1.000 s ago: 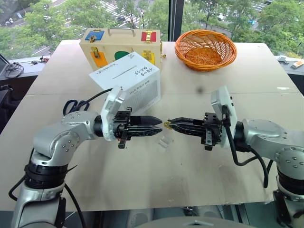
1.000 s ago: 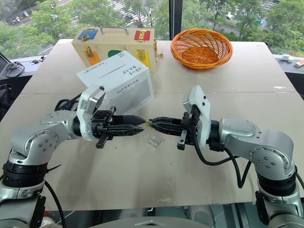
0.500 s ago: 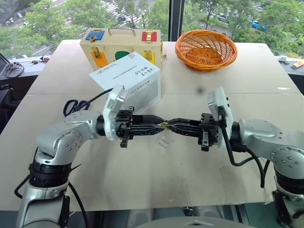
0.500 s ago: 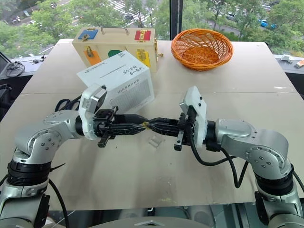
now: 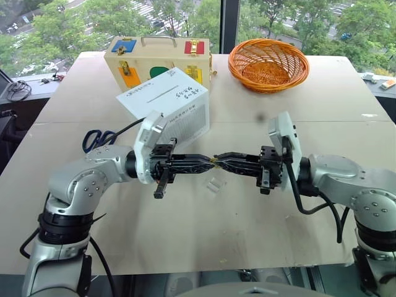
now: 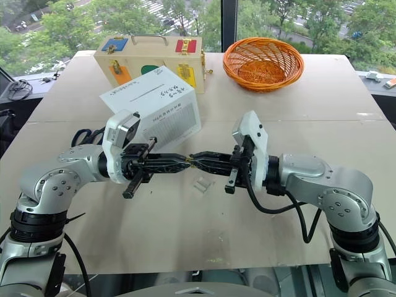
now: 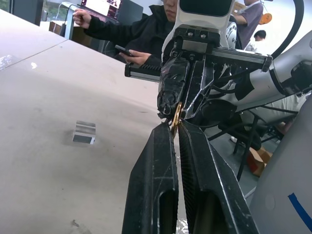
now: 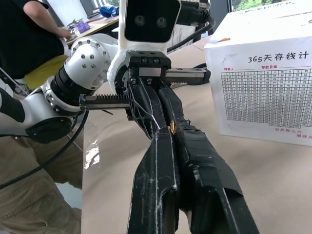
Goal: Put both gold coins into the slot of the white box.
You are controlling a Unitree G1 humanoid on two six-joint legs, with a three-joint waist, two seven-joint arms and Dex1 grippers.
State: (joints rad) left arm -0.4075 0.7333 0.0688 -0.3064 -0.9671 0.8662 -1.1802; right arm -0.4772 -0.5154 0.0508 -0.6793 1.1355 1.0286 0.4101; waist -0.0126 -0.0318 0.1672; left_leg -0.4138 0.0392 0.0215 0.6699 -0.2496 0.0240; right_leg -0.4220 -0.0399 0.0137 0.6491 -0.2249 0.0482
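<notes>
Both jaws pinched shut on one gold coin [image 7: 176, 117], tip to tip; white box [image 5: 168, 105] behind left gripper [image 5: 207, 162], nearer than right gripper [image 5: 221, 162].

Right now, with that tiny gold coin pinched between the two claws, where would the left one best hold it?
By its flat faces, near the free edge. The gold coin stands on edge, thin side up, between the left gripper and the right gripper, which meet tip to tip above the table. So the left fingers should come in level from the robot's left, one on each face.
</notes>
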